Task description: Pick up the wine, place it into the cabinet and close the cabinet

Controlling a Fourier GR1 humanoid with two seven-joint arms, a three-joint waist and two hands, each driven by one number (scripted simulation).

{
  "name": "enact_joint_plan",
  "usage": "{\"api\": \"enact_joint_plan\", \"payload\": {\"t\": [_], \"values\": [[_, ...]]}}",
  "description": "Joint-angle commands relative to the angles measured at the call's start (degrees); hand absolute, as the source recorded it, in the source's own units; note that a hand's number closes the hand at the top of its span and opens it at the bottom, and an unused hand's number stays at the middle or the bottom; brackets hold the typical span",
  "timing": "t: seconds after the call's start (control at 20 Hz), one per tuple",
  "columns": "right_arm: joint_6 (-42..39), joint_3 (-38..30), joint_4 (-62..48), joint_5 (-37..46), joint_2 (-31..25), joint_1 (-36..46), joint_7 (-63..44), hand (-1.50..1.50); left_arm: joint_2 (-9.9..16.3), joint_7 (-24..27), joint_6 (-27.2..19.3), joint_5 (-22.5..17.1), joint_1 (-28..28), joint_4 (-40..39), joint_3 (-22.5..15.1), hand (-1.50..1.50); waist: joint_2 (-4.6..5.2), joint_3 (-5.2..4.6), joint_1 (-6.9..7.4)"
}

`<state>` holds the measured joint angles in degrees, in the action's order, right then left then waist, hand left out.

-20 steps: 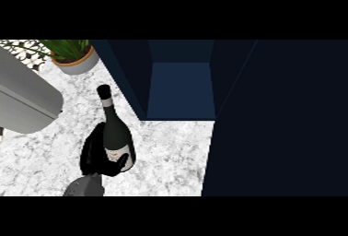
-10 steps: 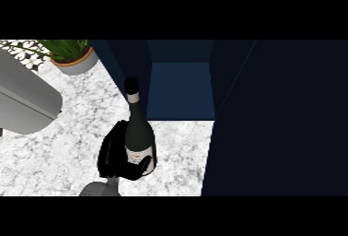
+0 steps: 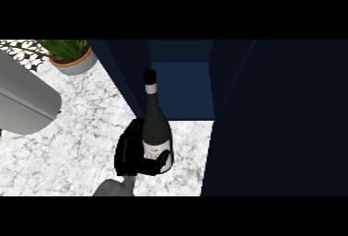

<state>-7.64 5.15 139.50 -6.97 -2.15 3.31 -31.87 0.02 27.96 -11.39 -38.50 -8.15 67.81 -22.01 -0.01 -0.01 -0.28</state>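
One hand (image 3: 136,154) is at work, black and on a grey forearm rising from the lower edge; which arm it is I cannot tell. Its fingers curl round the lower body of the dark green glass wine bottle (image 3: 155,124), whose white-banded neck points toward the dark blue cabinet (image 3: 182,87). The bottle hangs just before the cabinet's open mouth, above the white marbled counter (image 3: 75,143). Carrying is the step in hand. Next, I judge, the bottle must go deeper inside, between the cabinet's walls, before release; closing the tall dark door (image 3: 279,120) beside the opening comes after.
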Motion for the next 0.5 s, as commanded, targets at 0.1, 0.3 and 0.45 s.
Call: {"api": "enact_joint_plan", "payload": {"t": [0.1,0.3,0.45], "values": [[-0.09,-2.66,0.55,-4.15,-0.64,1.65,-0.86,-1.5,-0.02,4.82,0.16,-5.27,-6.39,-11.06,0.56,1.5,0.08,-0.01,-0.1],[0.62,-3.24,-1.4,-2.81,-1.15,4.11,-2.16,-1.5,-0.02,10.15,0.42,-8.63,-9.83,-17.84,-4.44,1.5,0.12,-0.02,-0.21],[-1.61,-5.51,0.82,-6.43,-2.45,1.33,-0.96,-1.5,-0.02,12.99,-5.02,-14.23,-13.25,-17.3,-8.38,1.5,0.12,-0.02,-0.57]]}}
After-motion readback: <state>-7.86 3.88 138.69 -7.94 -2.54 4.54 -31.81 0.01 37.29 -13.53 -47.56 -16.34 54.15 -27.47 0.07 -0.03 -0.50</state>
